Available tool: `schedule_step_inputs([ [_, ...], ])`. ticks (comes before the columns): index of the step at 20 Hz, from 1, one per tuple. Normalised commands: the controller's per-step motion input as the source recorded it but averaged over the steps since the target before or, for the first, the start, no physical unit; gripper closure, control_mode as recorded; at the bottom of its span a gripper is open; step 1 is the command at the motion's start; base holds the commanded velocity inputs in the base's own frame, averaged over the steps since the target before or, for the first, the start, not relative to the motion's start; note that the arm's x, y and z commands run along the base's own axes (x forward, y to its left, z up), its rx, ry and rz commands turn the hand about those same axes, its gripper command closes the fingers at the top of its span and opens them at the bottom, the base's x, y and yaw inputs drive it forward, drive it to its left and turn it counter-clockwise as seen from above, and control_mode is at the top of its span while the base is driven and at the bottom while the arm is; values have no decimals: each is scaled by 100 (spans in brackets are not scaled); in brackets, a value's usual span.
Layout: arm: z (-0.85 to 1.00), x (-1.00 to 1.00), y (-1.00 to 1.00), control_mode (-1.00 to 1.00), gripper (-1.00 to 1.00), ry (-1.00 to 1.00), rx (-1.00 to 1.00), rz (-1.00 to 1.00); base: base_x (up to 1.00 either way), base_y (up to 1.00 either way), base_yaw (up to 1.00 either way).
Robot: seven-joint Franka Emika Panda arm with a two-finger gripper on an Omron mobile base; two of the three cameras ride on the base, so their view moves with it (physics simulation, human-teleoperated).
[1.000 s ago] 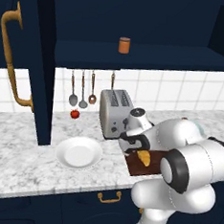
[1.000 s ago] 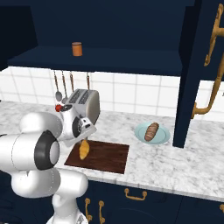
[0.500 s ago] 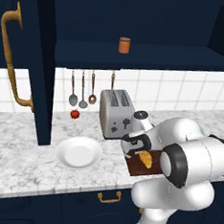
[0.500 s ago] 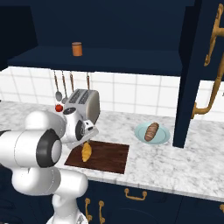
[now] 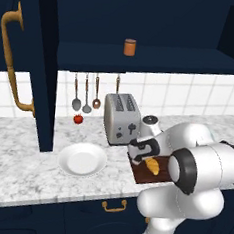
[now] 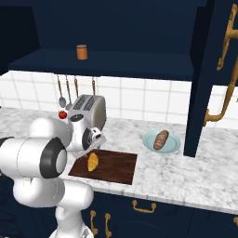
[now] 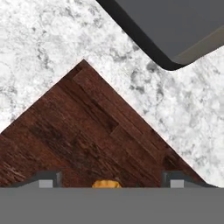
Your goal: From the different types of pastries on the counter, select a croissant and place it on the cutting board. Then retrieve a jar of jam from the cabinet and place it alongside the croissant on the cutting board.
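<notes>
The golden croissant lies on the dark wooden cutting board, near its toaster-side end. My gripper hangs just above it, open. In the hand view the two fingertips stand far apart, and the croissant's top peeks up between them without touching either. The orange jar of jam stands on the shelf of the open navy cabinet. A brown bun rests on a pale blue plate on the marbled counter.
A silver toaster stands right behind the board. A white plate lies to its left. Utensils hang on the tiled wall and a red tomato sits on the counter below them. Open cabinet doors with brass handles jut out over the counter.
The gripper has come down to the board with the croissant and its jaws have spread. The croissant now lies free on the board.
</notes>
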Motion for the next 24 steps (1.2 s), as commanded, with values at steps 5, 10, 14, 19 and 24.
schedule_step_inputs([
  [5, 78, 0, 7, -100, -100, 1, 0, 6, 0, 0, 0],
  [10, 97, -23, 1, -100, -100, 0, 3, 0, 0, 0, 0],
  [14, 100, -43, -1, -100, -100, 0, 6, 0, 0, 0, 0],
  [19, 99, -27, 0, -100, -100, 0, 9, -1, 0, 0, 0],
  [24, 96, -39, 0, -100, -100, -9, 8, -5, 0, 0, 0],
])
